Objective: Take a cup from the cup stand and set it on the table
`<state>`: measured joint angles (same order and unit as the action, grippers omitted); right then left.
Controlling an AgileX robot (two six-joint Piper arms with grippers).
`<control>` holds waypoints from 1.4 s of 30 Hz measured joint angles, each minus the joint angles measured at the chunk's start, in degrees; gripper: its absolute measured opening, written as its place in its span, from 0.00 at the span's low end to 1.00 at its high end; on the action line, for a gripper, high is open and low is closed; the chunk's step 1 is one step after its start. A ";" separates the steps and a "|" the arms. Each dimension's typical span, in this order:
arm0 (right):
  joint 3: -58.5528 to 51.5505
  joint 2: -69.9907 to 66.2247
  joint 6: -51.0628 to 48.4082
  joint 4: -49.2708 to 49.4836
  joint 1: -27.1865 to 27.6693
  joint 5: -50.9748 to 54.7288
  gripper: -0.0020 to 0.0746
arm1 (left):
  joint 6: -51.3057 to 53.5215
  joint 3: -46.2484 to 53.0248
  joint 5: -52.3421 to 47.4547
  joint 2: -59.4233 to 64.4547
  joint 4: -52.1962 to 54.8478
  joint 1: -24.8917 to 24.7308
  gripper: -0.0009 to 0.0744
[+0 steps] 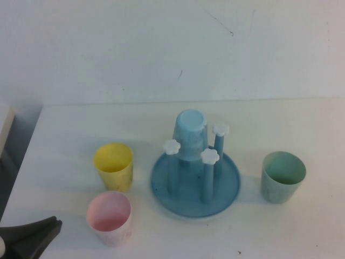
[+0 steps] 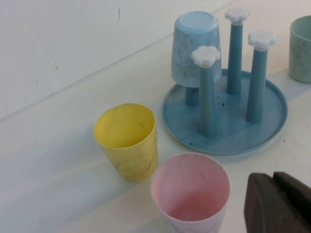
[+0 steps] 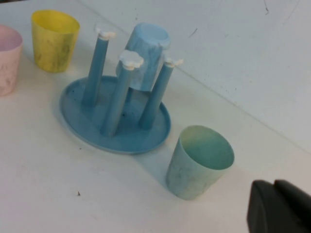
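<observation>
The mint-green cup [image 1: 283,176] stands upright on the white table [image 1: 302,124], to the right of the blue cup stand [image 1: 195,183]. It also shows in the right wrist view [image 3: 199,161] and at the edge of the left wrist view [image 2: 301,48]. The stand [image 2: 228,121] [image 3: 116,121] has white-knobbed pegs; a light blue cup [image 1: 190,135] hangs upside down on the far peg. My left gripper [image 1: 51,226] [image 2: 273,194] is shut and empty at the table's near left corner. My right gripper [image 3: 274,199] is shut and empty, near the mint-green cup, and is outside the high view.
A yellow cup [image 1: 114,165] and a pink cup [image 1: 109,217] stand upright on the table left of the stand, the pink one close to my left gripper. A white wall [image 1: 161,43] rises behind the table. The table's left edge [image 1: 24,156] drops off.
</observation>
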<state>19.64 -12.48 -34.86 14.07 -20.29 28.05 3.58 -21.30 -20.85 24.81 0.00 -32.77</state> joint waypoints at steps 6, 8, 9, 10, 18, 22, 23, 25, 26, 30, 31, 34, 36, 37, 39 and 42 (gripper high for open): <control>0.00 0.00 -0.09 0.00 0.00 0.00 0.02 | 0.00 0.00 0.00 0.00 0.00 0.00 0.01; 0.00 0.00 -0.09 0.00 0.00 0.00 0.02 | 0.00 0.32 0.28 0.00 0.00 0.00 0.01; 0.00 0.00 -0.09 0.00 0.00 0.00 0.02 | -0.03 0.78 0.67 -0.08 0.00 0.00 0.01; 0.00 0.00 -0.09 0.00 0.00 0.00 0.02 | -0.13 1.34 0.88 -0.24 0.00 0.00 0.01; 0.00 0.00 -0.09 0.03 0.00 0.13 0.02 | 1.13 8.92 4.88 -8.80 -1.42 7.73 0.01; 0.00 0.00 -0.09 0.03 0.00 0.13 0.02 | 0.42 13.81 7.85 -16.81 -3.16 14.77 0.01; 0.00 0.00 -0.09 0.03 0.00 0.16 0.02 | -0.04 15.03 8.17 -19.01 -3.31 16.43 0.01; 0.00 0.00 -0.09 0.03 0.00 0.26 0.02 | -1.04 17.07 8.14 -22.86 -3.45 19.10 0.01; 0.00 0.00 -0.09 0.03 0.00 0.26 0.02 | -1.58 18.04 8.32 -24.30 -3.55 20.35 0.01; 0.00 0.00 -0.09 0.13 0.00 0.45 0.02 | -4.32 21.66 8.83 -25.42 -3.55 24.55 0.01; 0.00 0.00 -0.09 0.13 0.00 0.59 0.02 | -4.83 22.30 8.83 -25.42 -3.55 25.56 0.01; 0.00 0.00 -0.09 0.13 0.00 0.71 0.02 | -6.77 22.86 9.18 -25.42 -3.55 27.94 0.01; 0.00 0.00 -0.09 0.13 0.00 0.81 0.02 | -7.60 22.86 8.54 -25.52 -3.55 29.07 0.01; 0.00 0.00 -0.09 0.13 0.00 0.81 0.02 | -7.69 22.86 8.20 -25.52 -3.55 29.33 0.01; 0.00 0.00 -0.09 0.13 0.00 0.81 0.02 | -8.11 22.86 7.05 -25.52 -3.55 29.67 0.01; 0.00 0.00 -0.09 0.13 0.00 0.84 0.02 | -8.22 22.86 5.75 -25.52 -3.55 29.76 0.01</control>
<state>19.64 -12.48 -34.94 14.20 -20.29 28.88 -4.64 1.56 -15.10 -0.71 -3.55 -3.01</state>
